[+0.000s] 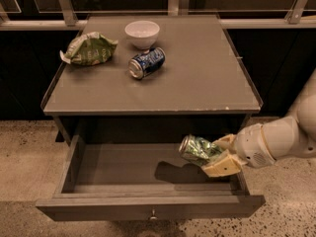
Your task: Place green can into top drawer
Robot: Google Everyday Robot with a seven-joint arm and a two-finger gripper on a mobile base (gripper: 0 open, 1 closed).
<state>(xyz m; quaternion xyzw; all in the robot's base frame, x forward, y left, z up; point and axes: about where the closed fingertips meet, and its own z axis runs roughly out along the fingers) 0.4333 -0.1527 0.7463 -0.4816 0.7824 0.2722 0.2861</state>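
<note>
Where top drawer (98,209) gapes (speckled floor (29,162)), end effector (212,156) clasps green can (195,149).

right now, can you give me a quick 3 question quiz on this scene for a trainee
1. True or false: the claw holds the green can over the right part of the open top drawer.
2. Which thing lies nearest the white bowl on the tabletop? A) the blue can B) the green chip bag C) a spoon
3. Fill in: the blue can lies on its ____.

Key: 1 true; 2 A; 3 side.
</note>
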